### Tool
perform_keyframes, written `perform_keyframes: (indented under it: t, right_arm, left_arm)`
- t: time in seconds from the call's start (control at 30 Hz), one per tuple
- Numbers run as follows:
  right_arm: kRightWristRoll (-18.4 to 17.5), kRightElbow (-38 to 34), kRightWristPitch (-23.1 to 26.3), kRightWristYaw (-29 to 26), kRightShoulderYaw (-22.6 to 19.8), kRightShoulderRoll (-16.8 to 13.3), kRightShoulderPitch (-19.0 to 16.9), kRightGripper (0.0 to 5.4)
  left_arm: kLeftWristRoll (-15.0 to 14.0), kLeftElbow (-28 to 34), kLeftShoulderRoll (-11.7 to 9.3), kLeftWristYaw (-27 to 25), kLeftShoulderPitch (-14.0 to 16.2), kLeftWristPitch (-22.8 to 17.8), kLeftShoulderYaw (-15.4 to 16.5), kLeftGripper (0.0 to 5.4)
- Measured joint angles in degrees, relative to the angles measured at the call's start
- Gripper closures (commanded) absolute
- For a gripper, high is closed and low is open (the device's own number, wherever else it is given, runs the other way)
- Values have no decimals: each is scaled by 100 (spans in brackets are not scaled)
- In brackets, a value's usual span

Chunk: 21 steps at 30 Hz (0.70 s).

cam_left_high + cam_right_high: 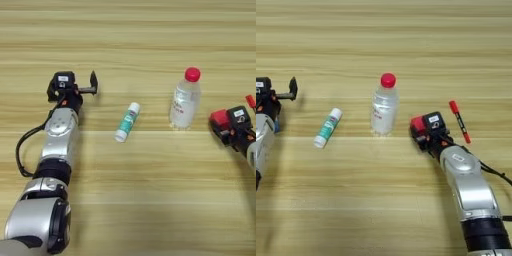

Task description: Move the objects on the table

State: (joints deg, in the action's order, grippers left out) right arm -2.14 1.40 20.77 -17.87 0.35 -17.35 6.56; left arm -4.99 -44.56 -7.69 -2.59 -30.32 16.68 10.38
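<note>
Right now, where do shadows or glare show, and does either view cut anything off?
Left eye view: soft shadows lie just beside the bottle and the tube; no strong glare on the table; the red pen is cut by the right edge. Right eye view: the pen shows whole, but the left gripper sits at the left edge.

Left arm stretched far up the left side, left gripper (86,85) with black fingers (93,80) spread apart, right arm reaching in from near right, right gripper (419,127) closed on a small red cube (417,123)
</note>
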Motion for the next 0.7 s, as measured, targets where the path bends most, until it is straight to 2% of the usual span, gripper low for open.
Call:
perform_keyframes:
  t: [0.1,0.13,0.33,0.7]
  right_arm:
    - [-4,15,2,4,37,56,31,305]
    - [-11,78,-2,23,29,78,78,276]
    - [-36,307,-13,102,-62,167,134,217]
    - [-144,243,-177,96,-105,223,135,103]
  left_arm:
    - [0,1,1,1,0,0,0,0]
    - [0,1,1,2,0,0,0,0]
    - [0,2,1,2,0,0,-2,0]
    - [0,2,1,3,0,0,-2,0]
